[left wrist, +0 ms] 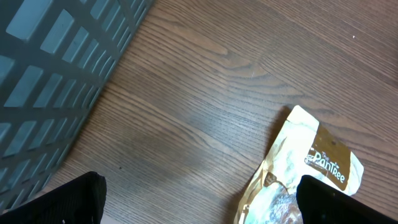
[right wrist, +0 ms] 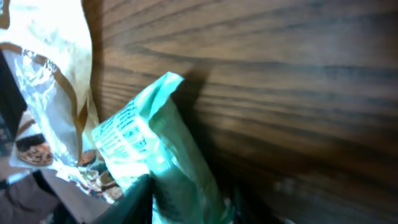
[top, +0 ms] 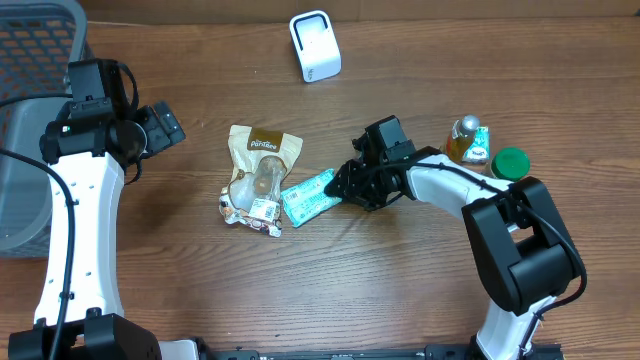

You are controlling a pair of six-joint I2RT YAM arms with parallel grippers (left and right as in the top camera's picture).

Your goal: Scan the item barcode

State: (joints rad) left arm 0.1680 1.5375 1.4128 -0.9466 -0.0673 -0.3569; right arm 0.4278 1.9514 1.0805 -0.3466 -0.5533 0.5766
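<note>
Currently at the pick-up step: teal packet point(top: 308, 198) lies flat on the worktop point(top: 400, 300), its left end touching the brown snack bag point(top: 258, 170), and nothing has gone to the scanner yet. The right gripper point(top: 345, 188) sits at the packet's right end. The right wrist view shows that end running in between the fingers, jaws partway in on either side of it. Can't tell whether they're actually pinching the film or just bracketing it, so I wouldn't call it grasped. Next move, I'd say: get a firm pinch on that end, lift clear of the snack bag without dragging it along, then carry the packet up to the white scanner point(top: 315, 46) at the far edge and turn the printed barcode side to its window. The barcode itself isn't readable from here. Risk is thin film slipping out. The left gripper point(top: 165, 125) is fully released, holds nothing, and hangs beside the grey basket point(top: 30, 150), well apart from the packet.
</note>
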